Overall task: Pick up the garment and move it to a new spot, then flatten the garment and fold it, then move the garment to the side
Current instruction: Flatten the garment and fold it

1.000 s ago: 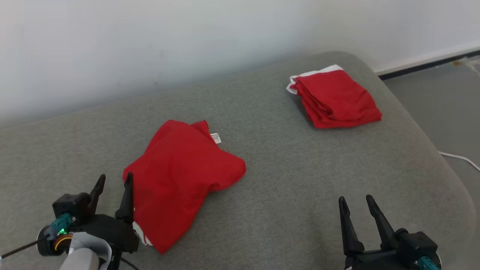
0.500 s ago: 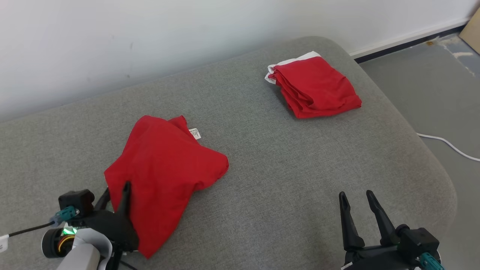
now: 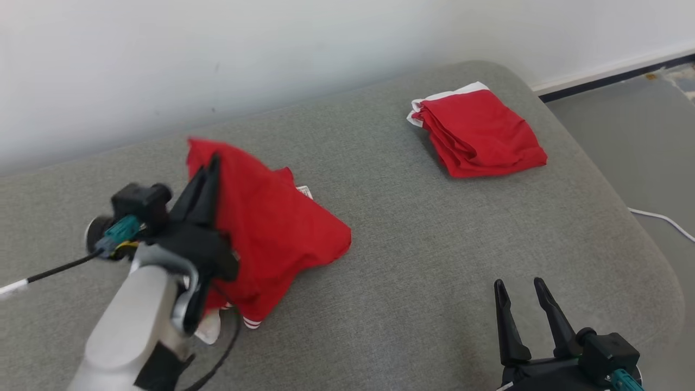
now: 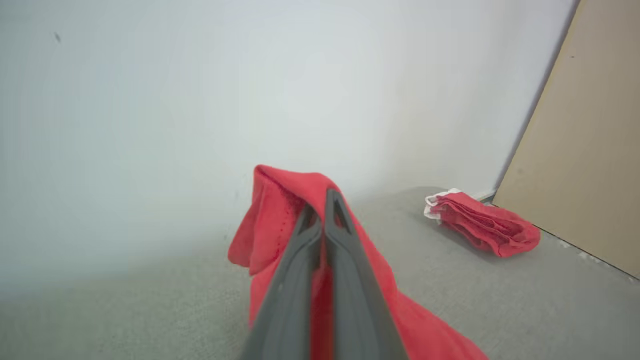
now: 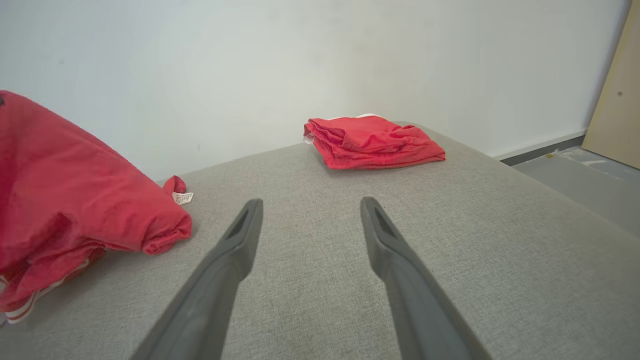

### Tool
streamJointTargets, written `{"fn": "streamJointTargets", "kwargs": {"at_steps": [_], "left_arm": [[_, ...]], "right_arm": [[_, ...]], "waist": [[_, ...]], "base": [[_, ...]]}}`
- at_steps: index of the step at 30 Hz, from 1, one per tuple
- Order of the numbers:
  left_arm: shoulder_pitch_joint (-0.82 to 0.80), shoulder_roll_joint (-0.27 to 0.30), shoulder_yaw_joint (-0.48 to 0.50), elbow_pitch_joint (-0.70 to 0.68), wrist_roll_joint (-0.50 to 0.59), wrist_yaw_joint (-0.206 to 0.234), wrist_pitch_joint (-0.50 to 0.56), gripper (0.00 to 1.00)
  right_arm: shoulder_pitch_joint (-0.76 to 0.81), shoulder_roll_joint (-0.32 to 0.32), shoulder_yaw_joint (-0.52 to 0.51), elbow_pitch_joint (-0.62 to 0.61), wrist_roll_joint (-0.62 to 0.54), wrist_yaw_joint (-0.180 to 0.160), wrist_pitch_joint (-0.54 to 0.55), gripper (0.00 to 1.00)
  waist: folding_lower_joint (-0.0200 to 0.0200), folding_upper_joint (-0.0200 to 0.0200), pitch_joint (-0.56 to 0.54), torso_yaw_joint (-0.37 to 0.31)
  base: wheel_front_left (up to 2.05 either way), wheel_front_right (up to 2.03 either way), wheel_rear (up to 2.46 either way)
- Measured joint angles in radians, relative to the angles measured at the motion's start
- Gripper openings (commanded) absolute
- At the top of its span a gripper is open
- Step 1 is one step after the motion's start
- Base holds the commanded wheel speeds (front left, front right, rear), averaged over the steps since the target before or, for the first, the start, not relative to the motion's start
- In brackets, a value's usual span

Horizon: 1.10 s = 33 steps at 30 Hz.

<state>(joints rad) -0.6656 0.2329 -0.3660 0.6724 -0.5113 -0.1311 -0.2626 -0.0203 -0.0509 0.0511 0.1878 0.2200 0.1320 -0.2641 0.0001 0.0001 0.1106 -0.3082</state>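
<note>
A red garment with white trim lies crumpled on the left half of the grey cushion. Its left edge is pulled up into a peak. My left gripper is shut on that raised edge, and the cloth drapes down from the fingers toward the cushion. In the left wrist view the red garment wraps over the closed fingertips. From the right wrist the garment shows at the left. Low at the front right, my right gripper stands open over bare cushion, its fingers spread with nothing between them.
A second red garment, folded with a white edge, rests at the cushion's far right corner. A white wall runs behind the cushion. Grey floor with a white cable lies to the right, and a tan board leans past the corner.
My left gripper closed on the garment's left edge and rose away from me, lifting that edge off the cushion. The head camera shifted a little. The right gripper stayed put.
</note>
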Motion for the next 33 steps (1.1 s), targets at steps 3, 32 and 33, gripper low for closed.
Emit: {"fn": "streamJointTargets", "kwargs": {"at_steps": [3,32,33], "left_arm": [[-0.013,-0.045,-0.003,-0.087,0.051,0.0,0.0,0.0],[0.108,-0.184,-0.419,-0.197,-0.112,0.026,0.0,1.0],[0.112,-0.183,-0.392,-0.212,-0.101,0.029,0.0,1.0]], "right_arm": [[0.0,0.0,0.003,0.0,0.0,0.0,0.0,1.0],[0.031,0.0,-0.014,0.013,0.0,0.0,0.0,1.0],[0.033,0.0,-0.015,0.013,0.0,0.0,0.0,1.0]], "waist": [[-0.0001,0.0,-0.007,0.015],[-0.0002,0.0,-0.044,0.061],[-0.0002,-0.0001,-0.048,0.07]], "base": [[0.0,0.0,0.0],[0.0,0.0,0.0],[0.0,0.0,0.0]]}}
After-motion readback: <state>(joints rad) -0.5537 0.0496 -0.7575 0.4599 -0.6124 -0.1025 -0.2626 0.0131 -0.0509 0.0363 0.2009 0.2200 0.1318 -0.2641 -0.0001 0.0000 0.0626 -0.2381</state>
